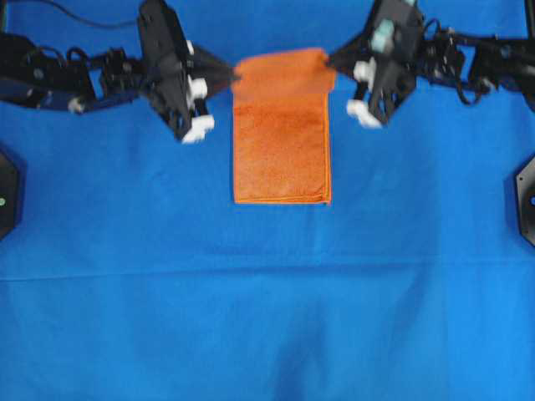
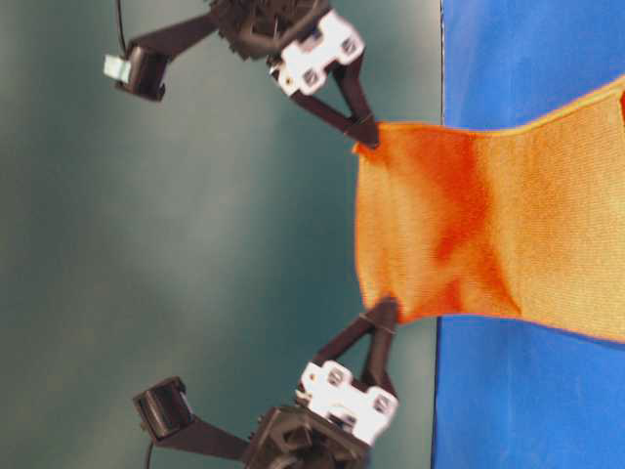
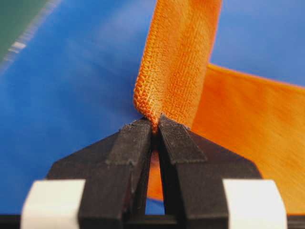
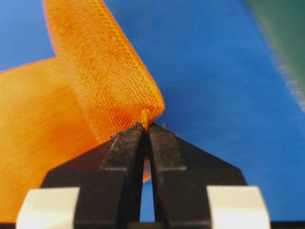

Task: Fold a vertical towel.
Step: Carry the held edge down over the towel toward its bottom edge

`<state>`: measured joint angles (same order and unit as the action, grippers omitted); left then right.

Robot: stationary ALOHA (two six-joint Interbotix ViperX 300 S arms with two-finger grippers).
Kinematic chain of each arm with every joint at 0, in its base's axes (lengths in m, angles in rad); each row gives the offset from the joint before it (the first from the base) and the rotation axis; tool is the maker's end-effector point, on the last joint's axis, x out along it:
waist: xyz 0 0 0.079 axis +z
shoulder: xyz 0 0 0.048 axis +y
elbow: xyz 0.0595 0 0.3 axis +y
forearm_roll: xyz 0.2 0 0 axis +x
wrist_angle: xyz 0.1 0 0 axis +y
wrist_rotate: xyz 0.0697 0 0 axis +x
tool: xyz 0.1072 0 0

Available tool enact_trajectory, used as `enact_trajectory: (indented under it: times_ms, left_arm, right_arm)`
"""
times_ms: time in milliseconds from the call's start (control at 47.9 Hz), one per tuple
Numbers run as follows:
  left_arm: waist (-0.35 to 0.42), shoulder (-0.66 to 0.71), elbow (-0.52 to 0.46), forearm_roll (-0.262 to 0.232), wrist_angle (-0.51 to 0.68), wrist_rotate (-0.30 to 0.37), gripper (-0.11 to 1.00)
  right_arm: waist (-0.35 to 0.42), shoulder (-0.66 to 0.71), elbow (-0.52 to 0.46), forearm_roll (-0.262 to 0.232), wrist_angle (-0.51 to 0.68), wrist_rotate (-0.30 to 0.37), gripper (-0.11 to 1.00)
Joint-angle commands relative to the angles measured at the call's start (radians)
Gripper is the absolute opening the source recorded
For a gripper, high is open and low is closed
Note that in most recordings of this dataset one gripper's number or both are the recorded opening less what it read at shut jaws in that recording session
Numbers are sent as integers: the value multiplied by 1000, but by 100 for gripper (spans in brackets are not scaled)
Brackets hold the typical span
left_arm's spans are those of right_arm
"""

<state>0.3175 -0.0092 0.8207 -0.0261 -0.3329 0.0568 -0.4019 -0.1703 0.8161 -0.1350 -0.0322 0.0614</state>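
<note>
towel point(image 1: 282, 150) far end lifted | left end effector point(image 1: 235, 78) clamped on corner | right end effector point(image 1: 331, 60) clamped on corner

Bare blue cloth point(image 1: 267, 317) apparently unobstructed below towel point(image 1: 282, 159).

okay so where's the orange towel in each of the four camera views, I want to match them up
Overhead: towel upper centre, its far end lifted between the left tool and right tool.
Table-level: right half, raised edge stretched between both tools at centre.
Left wrist: a corner pinched at centre, the rest spreading to the right.
Right wrist: a corner pinched at centre, the rest spreading to the left.
Shared landmark: the blue cloth beneath it, seen in all four.
</note>
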Motion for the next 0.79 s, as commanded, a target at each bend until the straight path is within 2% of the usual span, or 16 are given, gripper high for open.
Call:
enact_trajectory:
  times_ms: [0, 251, 501, 773]
  left_arm:
    - [-28, -23, 2, 0, 11, 0, 2]
    - [-121, 2, 28, 0, 18, -3, 2]
    - [-204, 67, 26, 0, 18, -5, 2]
    - [-229, 130, 18, -2, 17, -6, 2]
  right_arm:
    - [43, -35, 15, 9, 2, 5, 3]
    - [150, -32, 54, 31, 2, 51, 3]
    - [192, 34, 75, 32, -21, 97, 3]
    - [215, 112, 69, 46, -77, 110, 3]
